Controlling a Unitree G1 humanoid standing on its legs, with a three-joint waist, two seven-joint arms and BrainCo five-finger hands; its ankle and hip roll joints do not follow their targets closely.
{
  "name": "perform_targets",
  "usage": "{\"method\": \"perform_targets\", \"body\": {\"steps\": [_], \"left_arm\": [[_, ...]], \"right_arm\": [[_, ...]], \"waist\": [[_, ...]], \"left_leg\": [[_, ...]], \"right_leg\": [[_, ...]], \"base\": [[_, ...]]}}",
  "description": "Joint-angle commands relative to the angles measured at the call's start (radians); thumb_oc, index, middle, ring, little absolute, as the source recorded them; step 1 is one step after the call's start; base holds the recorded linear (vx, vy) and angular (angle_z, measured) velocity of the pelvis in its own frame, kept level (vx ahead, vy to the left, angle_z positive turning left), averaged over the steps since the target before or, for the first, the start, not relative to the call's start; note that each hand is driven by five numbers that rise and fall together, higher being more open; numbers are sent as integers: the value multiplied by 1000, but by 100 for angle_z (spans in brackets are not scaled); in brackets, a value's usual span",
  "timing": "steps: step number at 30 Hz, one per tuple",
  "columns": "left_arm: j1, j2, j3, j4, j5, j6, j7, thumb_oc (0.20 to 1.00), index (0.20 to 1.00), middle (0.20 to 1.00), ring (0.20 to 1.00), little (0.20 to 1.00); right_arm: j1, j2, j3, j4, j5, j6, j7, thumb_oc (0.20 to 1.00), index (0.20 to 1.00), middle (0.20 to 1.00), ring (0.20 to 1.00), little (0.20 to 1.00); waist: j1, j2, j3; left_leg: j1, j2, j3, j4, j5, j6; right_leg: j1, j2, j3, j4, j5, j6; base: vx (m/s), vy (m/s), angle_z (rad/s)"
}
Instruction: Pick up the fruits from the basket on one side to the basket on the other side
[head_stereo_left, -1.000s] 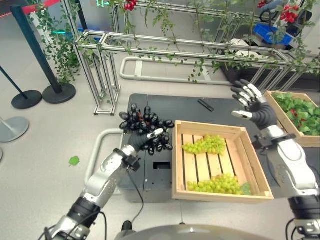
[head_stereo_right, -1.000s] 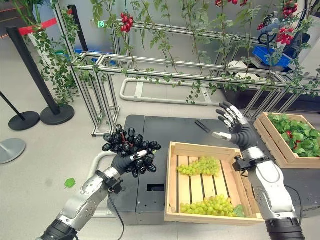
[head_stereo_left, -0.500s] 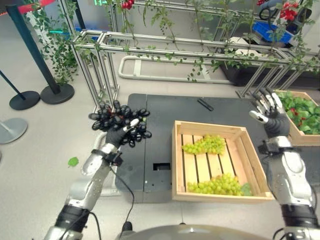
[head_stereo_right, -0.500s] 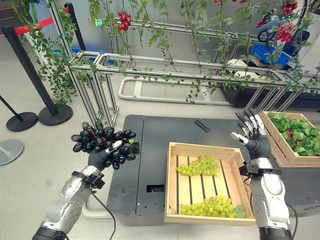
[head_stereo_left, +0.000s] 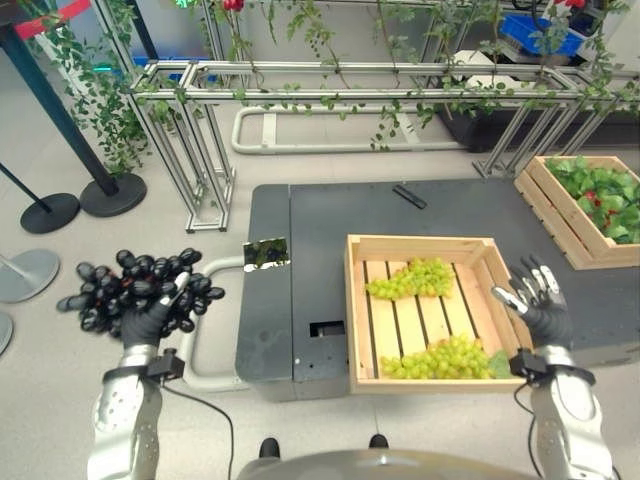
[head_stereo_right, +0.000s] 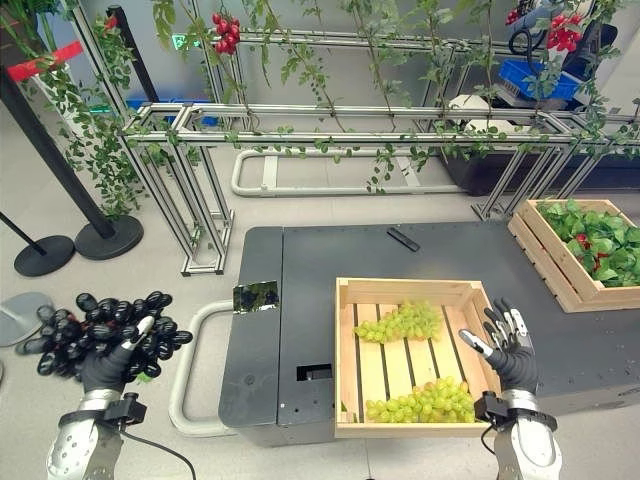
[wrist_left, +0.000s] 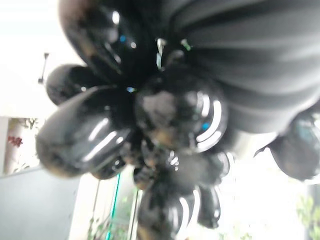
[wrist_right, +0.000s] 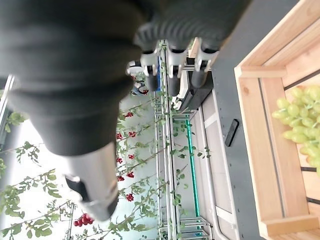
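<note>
My left hand (head_stereo_left: 148, 322) is shut on a bunch of black grapes (head_stereo_left: 140, 290), held over the floor well to the left of the dark table. In the left wrist view the glossy black grapes (wrist_left: 175, 115) sit right against the hand's ribbed cover. A wooden crate (head_stereo_left: 415, 243) on the table holds two bunches of green grapes (head_stereo_left: 410, 280), one at the back and one at the front (head_stereo_left: 445, 357). My right hand (head_stereo_left: 540, 305) is open with straight fingers (wrist_right: 172, 65), just beside the crate's right wall.
A second wooden crate (head_stereo_left: 590, 200) with green leaves and red fruit stands at the far right. A small black bar (head_stereo_left: 407, 196) and a shiny square (head_stereo_left: 265, 253) lie on the dark table (head_stereo_left: 320, 220). Aluminium frames with vines (head_stereo_left: 300, 80) stand behind; stanchion bases (head_stereo_left: 110, 190) at left.
My left hand has carried the black grapes further left, off the table and over the floor. My right hand has come down and nearer, beside the crate's right wall. The view has shifted too.
</note>
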Motion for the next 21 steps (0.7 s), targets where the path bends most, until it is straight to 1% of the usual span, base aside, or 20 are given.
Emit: {"method": "perform_targets", "body": {"steps": [1, 2, 3, 4, 5, 6, 8, 9, 10, 11, 12, 13, 14, 15, 16, 17, 18, 19, 20, 21], "left_arm": [[-32, 54, 71, -25, 75, -121, 42, 200, 200, 200, 200, 200], [-40, 62, 71, -19, 99, -130, 57, 200, 200, 200, 200, 200], [-41, 63, 70, -19, 100, -131, 58, 200, 200, 200, 200, 200], [-49, 76, 68, -25, 129, -141, 85, 200, 200, 200, 200, 200], [-50, 76, 67, -25, 130, -141, 86, 200, 200, 200, 200, 200], [-55, 92, 60, -40, 161, -146, 104, 200, 200, 200, 200, 200], [-57, 100, 58, -47, 177, -152, 110, 200, 200, 200, 200, 200], [-63, 109, 57, -51, 199, -158, 118, 200, 200, 200, 200, 200], [-64, 109, 57, -50, 200, -159, 119, 200, 200, 200, 200, 200], [-74, 115, 62, -55, 209, -167, 139, 200, 200, 200, 200, 200], [-76, 115, 63, -54, 210, -168, 140, 200, 200, 200, 200, 200], [-87, 121, 64, -57, 207, -169, 151, 200, 200, 200, 200, 200], [-100, 131, 62, -58, 200, -171, 156, 200, 200, 200, 200, 200], [-110, 139, 59, -51, 199, -173, 163, 200, 200, 200, 200, 200], [-118, 144, 55, -48, 208, -171, 174, 200, 200, 200, 200, 200], [-121, 143, 54, -49, 214, -165, 180, 200, 200, 200, 200, 200], [-120, 137, 55, -56, 213, -163, 181, 200, 200, 200, 200, 200], [-126, 135, 58, -56, 218, -167, 186, 200, 200, 200, 200, 200], [-124, 137, 55, -59, 219, -166, 184, 200, 200, 200, 200, 200], [-123, 138, 55, -64, 223, -167, 182, 200, 200, 200, 200, 200]], "right_arm": [[-51, -8, -25, -42, -10, -81, 13, 1000, 1000, 1000, 1000, 1000], [-58, -9, -19, -25, -5, -82, 10, 1000, 1000, 1000, 1000, 1000], [-59, -9, -19, -24, -5, -83, 10, 1000, 1000, 1000, 1000, 1000], [-61, -18, -13, -16, -2, -86, 5, 1000, 1000, 1000, 1000, 1000], [-62, -18, -13, -15, -1, -87, 6, 1000, 1000, 1000, 1000, 1000], [-59, -26, -7, -14, -5, -85, 3, 1000, 1000, 1000, 1000, 1000], [-55, -29, -5, -8, -11, -83, 4, 1000, 1000, 1000, 1000, 1000], [-47, -32, -4, -9, -32, -81, 5, 1000, 1000, 1000, 1000, 1000], [-48, -32, -5, -10, -33, -81, 5, 1000, 1000, 1000, 1000, 1000], [-63, -32, 6, -3, -44, -83, -1, 1000, 1000, 1000, 1000, 1000], [-66, -33, 7, -1, -44, -84, -3, 1000, 1000, 1000, 1000, 1000], [-82, -34, 18, -1, -49, -84, -9, 1000, 1000, 1000, 1000, 1000], [-89, -36, 26, -5, -47, -86, -8, 1000, 1000, 1000, 1000, 1000], [-92, -37, 34, -3, -47, -85, -9, 1000, 1000, 1000, 1000, 1000], [-96, -42, 46, 1, -56, -83, -11, 1000, 1000, 1000, 1000, 1000], [-97, -42, 54, 1, -64, -81, -16, 1000, 1000, 1000, 1000, 1000], [-91, -40, 59, 3, -61, -81, -13, 1000, 1000, 1000, 1000, 1000], [-82, -42, 63, 3, -65, -83, -8, 1000, 1000, 1000, 1000, 1000], [-72, -45, 59, -1, -72, -80, -10, 1000, 1000, 1000, 1000, 1000], [-66, -48, 53, -3, -77, -84, -11, 1000, 1000, 1000, 1000, 1000]], "waist": [[-8, -23, -20], [-5, -26, -13], [-4, -26, -13], [-3, -29, 5], [-3, -29, 6], [-5, -31, 25], [-7, -32, 35], [-11, -36, 55], [-9, -37, 55], [-15, -35, 73], [-12, -35, 71], [-9, -27, 78], [-6, -21, 84], [6, -15, 83], [23, -10, 72], [34, -3, 63], [40, 2, 52], [47, 0, 41], [55, -7, 34], [65, -22, 27]], "left_leg": [[-81, -51, -38, 216, -170, 70], [-96, -56, -34, 250, -182, 70], [-98, -55, -34, 255, -184, 70], [-119, -61, -33, 306, -201, 71], [-124, -61, -33, 314, -205, 71], [-137, -66, -30, 352, -225, 80], [-140, -67, -23, 358, -231, 85], [-147, -78, -13, 353, -229, 97], [-147, -79, -11, 351, -227, 98], [-171, -92, 8, 338, -212, 110], [-176, -92, 12, 337, -211, 111], [-198, -81, 18, 340, -198, 113], [-218, -72, 18, 340, -180, 117], [-228, -68, 23, 337, -166, 122], [-234, -66, 29, 324, -152, 125], [-236, -62, 29, 309, -137, 128], [-243, -60, 26, 297, -120, 135], [-260, -61, 21, 305, -110, 141], [-277, -65, 22, 324, -113, 141], [-304, -70, 18, 364, -115, 141]], "right_leg": [[-51, -30, 12, 129, -84, 32], [-55, -34, 17, 140, -87, 33], [-56, -34, 17, 141, -88, 33], [-68, -40, 26, 176, -94, 33], [-71, -40, 27, 180, -96, 33], [-94, -45, 36, 228, -100, 35], [-106, -48, 39, 244, -100, 40], [-130, -57, 58, 245, -70, 60], [-131, -57, 60, 243, -67, 61], [-170, -83, 94, 218, 24, 94], [-176, -83, 99, 215, 29, 96], [-200, -89, 120, 224, 35, 106], [-207, -75, 140, 254, 12, 100], [-196, -62, 126, 320, -38, 88], [-180, -62, 91, 358, -92, 72], [-157, -52, 69, 408, -140, 58], [-129, -28, 69, 495, -184, 47], [-94, 7, 90, 585, -221, 42], [-69, 20, 110, 584, -232, 35], [-22, 28, 131, 582, -232, 35]], "base": [[-32, 56, -10], [-25, 39, -8], [-69, 92, -10], [-50, 59, -9], [-103, 152, -12], [-61, 99, -8], [-118, 158, -9], [-145, 174, -14], [-301, 222, -23], [-197, 107, -27], [-311, 125, -53], [-231, 67, -59], [-322, 107, -56], [-277, 116, -23], [-223, 87, -13], [-167, 40, -24], [-149, -45, -24], [-138, -99, -14], [-148, -187, 14], [-191, -235, 15]]}}
